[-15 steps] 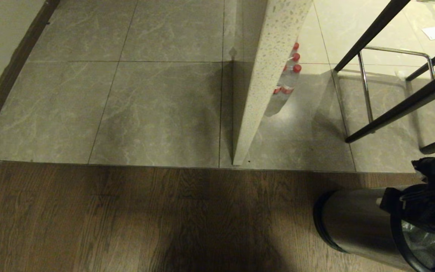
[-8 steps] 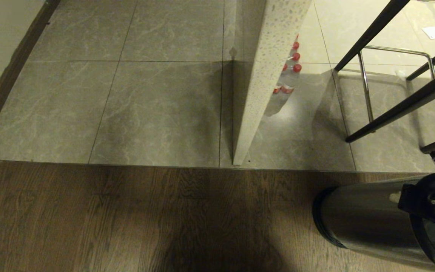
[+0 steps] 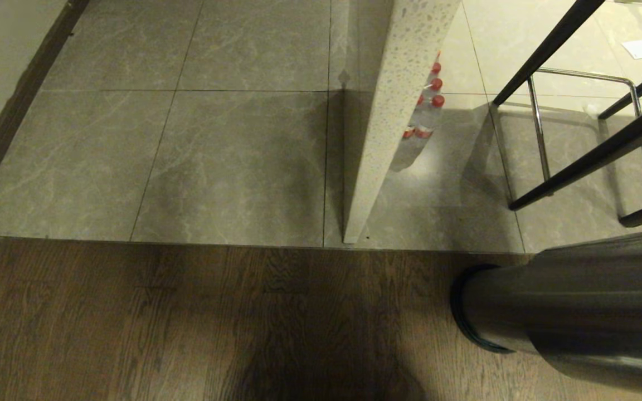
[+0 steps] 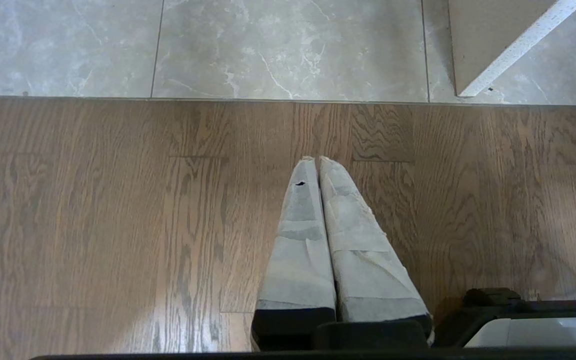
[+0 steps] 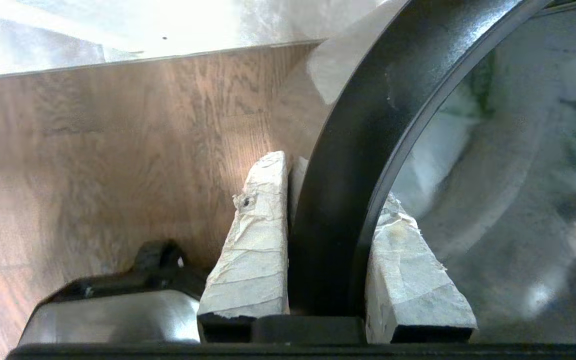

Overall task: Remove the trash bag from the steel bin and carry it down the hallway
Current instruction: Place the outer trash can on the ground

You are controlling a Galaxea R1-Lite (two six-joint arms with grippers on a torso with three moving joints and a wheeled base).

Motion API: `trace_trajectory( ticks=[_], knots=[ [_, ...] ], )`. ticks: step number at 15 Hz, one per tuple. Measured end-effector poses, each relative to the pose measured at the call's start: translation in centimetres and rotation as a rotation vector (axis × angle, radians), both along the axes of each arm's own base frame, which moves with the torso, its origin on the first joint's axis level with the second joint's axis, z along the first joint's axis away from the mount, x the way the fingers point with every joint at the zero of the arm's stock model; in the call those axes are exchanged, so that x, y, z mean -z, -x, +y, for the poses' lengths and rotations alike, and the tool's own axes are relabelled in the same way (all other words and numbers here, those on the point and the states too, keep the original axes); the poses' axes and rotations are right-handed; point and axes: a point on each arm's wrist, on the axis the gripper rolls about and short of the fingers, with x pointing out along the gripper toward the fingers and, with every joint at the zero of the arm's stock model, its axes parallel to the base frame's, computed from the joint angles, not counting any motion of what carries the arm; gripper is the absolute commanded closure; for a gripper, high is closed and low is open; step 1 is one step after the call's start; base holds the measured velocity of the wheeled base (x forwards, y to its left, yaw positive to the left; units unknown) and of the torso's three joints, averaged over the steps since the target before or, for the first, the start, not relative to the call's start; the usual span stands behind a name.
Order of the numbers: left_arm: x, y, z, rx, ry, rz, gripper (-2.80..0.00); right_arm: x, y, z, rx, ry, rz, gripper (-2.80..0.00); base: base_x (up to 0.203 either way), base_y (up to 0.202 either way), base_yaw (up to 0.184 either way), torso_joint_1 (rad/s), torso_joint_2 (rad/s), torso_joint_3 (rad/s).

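Brushed steel fills the near right corner of my head view: the steel bin (image 3: 577,312) stands upright, its black base ring at the left on the dark wood-plank floor (image 3: 187,323), its mouth end running out of view on the right. Neither of my arms shows in that view.

My right wrist view shows my right pincer (image 5: 333,185) clamped on the bin's black top rim (image 5: 368,125). One taped white finger sits outside the rim, over the wood floor; the other sits inside the mouth. The rim runs between them, so the pincer grips the bin itself.

Inside the bin, past the rim, lies the trash bag (image 5: 493,150), a pale, crinkled, translucent plastic with a smear of green near the top edge. It is blurred, and I cannot tell whether the inner finger touches it.

My left pincer (image 4: 316,162) hangs over the wood floor, its two taped fingers pressed together, holding nothing.

Beyond the wood floor, the hallway (image 3: 215,139) begins: large grey veined tiles, a pale wall and a dark baseboard on the far left. A speckled stone panel (image 3: 393,111) stands edge-on in the middle. Behind it stand red-capped bottles (image 3: 429,106). On the far right rise black metal legs (image 3: 594,156) with a chrome frame.
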Motion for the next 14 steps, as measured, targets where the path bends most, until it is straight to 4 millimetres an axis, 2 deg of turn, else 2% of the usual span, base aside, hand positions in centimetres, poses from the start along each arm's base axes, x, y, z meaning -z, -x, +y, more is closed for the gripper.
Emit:
trace_trajectory(
  ticks=[4,8,14],
  knots=[
    [0.0,0.0,0.0,0.001,0.0,0.0,0.0,-2.0,2.9,0.0,-0.029,0.046,-0.116,0.0,0.0,0.0,0.0,0.0,0.0,0.0],
    [0.0,0.0,0.0,0.0,0.0,0.0,0.0,-4.1,4.5,0.1,-0.08,0.074,-0.215,0.0,0.0,0.0,0.0,0.0,0.0,0.0],
    [0.0,0.0,0.0,0.0,0.0,0.0,0.0,-6.2,5.3,0.4,-0.233,0.028,-0.279,0.0,0.0,0.0,0.0,0.0,0.0,0.0]
  ],
)
